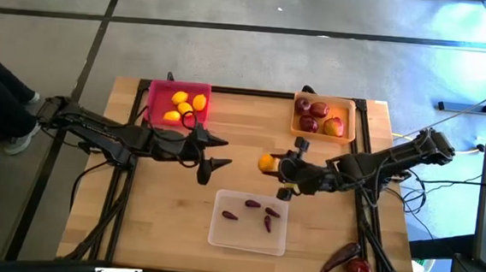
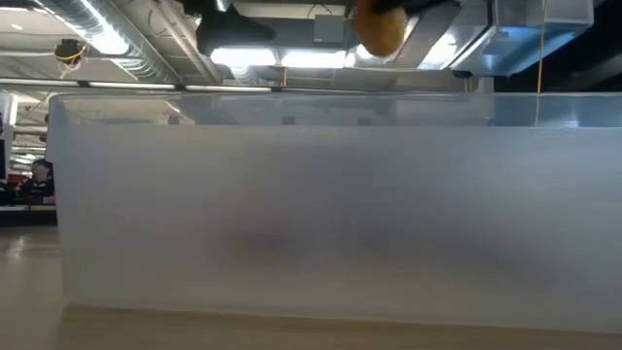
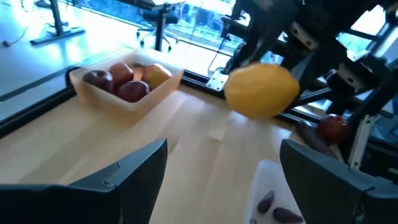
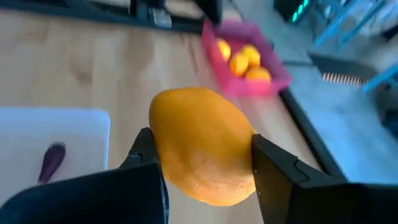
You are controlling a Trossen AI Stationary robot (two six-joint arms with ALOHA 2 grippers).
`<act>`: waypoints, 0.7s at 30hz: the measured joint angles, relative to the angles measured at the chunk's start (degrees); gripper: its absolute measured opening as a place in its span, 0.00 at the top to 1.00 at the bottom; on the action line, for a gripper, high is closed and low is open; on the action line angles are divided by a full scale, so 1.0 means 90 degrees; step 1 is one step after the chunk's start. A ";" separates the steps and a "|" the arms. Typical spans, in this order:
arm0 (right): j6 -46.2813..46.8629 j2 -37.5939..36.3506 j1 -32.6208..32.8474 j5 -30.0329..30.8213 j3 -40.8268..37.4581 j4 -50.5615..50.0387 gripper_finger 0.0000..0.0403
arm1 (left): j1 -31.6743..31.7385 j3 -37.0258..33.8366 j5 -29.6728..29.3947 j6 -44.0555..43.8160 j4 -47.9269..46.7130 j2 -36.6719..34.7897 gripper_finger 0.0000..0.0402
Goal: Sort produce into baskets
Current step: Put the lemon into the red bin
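A yellow-orange lemon-like fruit [image 1: 265, 162] hangs above the middle of the table, and my right gripper [image 1: 272, 165] is shut on it. My left gripper [image 1: 225, 153] stands open a short way to the fruit's left, facing it, with nothing between its fingers [image 3: 118, 180]. The pink basket [image 1: 155, 104] at the far left holds several yellow fruits. The orange basket [image 1: 347, 119] at the far right holds several red fruits. The clear basket [image 1: 219, 229] near the front edge holds several small purple pods on its floor. My right gripper pinches the fruit's two opposite sides [image 4: 244, 155] between its two fingers [image 4: 277, 171], around its middle. The fingers come from the table's right, slanting a little downward. The fruit is lifted clear of the table, above the clear basket's far edge.
A long dark purple pod [image 1: 340, 257] and a red fruit [image 1: 358, 269] lie on the table at the front right corner. In the low view, the clear basket's wall [image 2: 311, 224] blocks the table behind it. Bare wood lies between the baskets.
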 joint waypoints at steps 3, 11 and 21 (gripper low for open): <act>-0.0628 0.0067 -0.0085 0.0004 0.0002 0.0659 0.70 | -0.0047 0.0000 0.0135 -0.0070 0.0292 0.0144 0.24; -0.1536 0.0316 -0.0192 -0.0041 0.0005 0.1721 0.70 | -0.0085 -0.0002 0.0554 -0.0343 0.1319 0.0635 0.24; -0.1992 0.0724 -0.0197 -0.0242 -0.0006 0.2436 0.70 | -0.0142 -0.0002 0.0620 -0.0358 0.2151 0.1055 0.24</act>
